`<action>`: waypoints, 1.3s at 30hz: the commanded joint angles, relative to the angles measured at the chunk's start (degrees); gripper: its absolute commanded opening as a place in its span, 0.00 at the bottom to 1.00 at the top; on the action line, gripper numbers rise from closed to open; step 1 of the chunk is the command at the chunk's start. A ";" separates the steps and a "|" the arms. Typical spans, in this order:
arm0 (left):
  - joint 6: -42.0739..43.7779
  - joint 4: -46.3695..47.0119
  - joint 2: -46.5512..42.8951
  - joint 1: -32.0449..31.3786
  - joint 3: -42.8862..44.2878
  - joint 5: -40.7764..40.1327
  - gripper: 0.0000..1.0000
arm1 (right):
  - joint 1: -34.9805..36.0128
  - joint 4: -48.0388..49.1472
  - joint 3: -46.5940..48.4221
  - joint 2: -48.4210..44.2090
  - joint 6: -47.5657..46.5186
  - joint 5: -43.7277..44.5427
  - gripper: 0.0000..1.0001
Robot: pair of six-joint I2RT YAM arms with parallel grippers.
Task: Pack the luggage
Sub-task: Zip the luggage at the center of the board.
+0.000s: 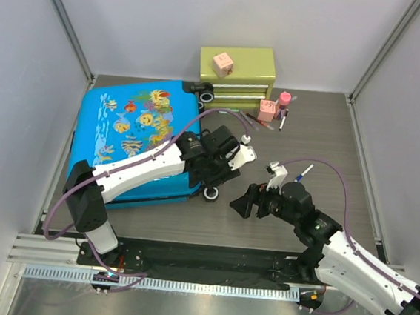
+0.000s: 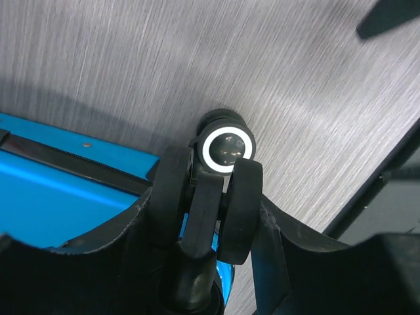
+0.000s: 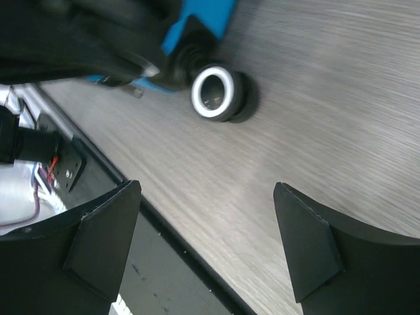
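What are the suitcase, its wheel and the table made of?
Suitcase: probably hard plastic, smooth printed blue shell. Wheel: black, matte, likely rubber or plastic, with a pale ring. Table: grey with fine streaky grain, perhaps wood-look laminate or brushed metal.

I see a green chest [image 1: 236, 77] at the back of the surface [image 1: 331, 139], drawers facing me, w/ a pink cube [image 1: 222, 63] on top, over its left half. Just right of the chest's front there's a small pink box [image 1: 266, 110], w/ a pink bottle [image 1: 284, 100] beside it. A couple of pens [image 1: 281, 121] lie just in front of those two. A blue pen [image 1: 304, 172] lies well apart from that lot, nearer me, right of centre. Surface is dark wood-grain.
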 commanded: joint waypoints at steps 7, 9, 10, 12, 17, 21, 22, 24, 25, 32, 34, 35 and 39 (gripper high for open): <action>-8.68 8.37 -9.67 5.47 -3.79 3.73 0.00 | 16.98 17.95 -1.78 5.07 -5.45 17.73 0.79; -9.12 9.34 -11.69 6.70 -4.58 4.52 0.00 | 19.17 21.14 -2.13 6.91 -5.54 20.20 0.77; -9.21 9.52 -12.22 6.97 -4.85 4.61 0.00 | 21.45 24.11 -2.13 7.71 -6.06 23.08 0.75; -9.04 10.13 -13.71 7.93 -5.64 4.53 0.00 | 23.57 27.73 -2.40 10.59 -7.12 25.56 0.73; -11.76 12.58 -16.01 9.08 -6.96 3.82 0.00 | 30.85 41.26 -1.87 19.30 -11.60 33.46 0.69; -12.37 13.30 -16.54 9.69 -6.79 4.00 0.00 | 33.60 50.75 -0.82 26.86 -13.98 37.16 0.66; -12.64 13.38 -16.54 9.78 -6.70 4.09 0.00 | 34.03 54.34 -0.73 29.74 -14.24 37.78 0.66; -12.99 13.56 -16.45 10.31 -6.44 4.78 0.00 | 35.09 57.44 0.15 32.40 -15.64 39.62 0.65; -13.17 13.56 -16.45 10.31 -6.35 5.05 0.00 | 35.35 60.41 0.41 34.59 -16.26 40.24 0.65; -13.69 12.95 -16.27 10.66 -5.47 5.32 0.00 | 37.64 68.26 4.01 41.28 -20.48 43.94 0.64; -13.87 12.77 -16.36 10.84 -5.21 5.32 0.00 | 37.64 69.05 5.33 42.42 -20.84 44.21 0.64; -14.04 12.60 -16.27 10.93 -4.77 5.06 0.00 | 37.64 69.66 5.51 43.13 -20.92 44.12 0.64; -14.05 12.07 -15.75 11.36 -3.71 4.79 0.00 | 37.64 70.54 7.01 46.99 -19.96 43.94 0.62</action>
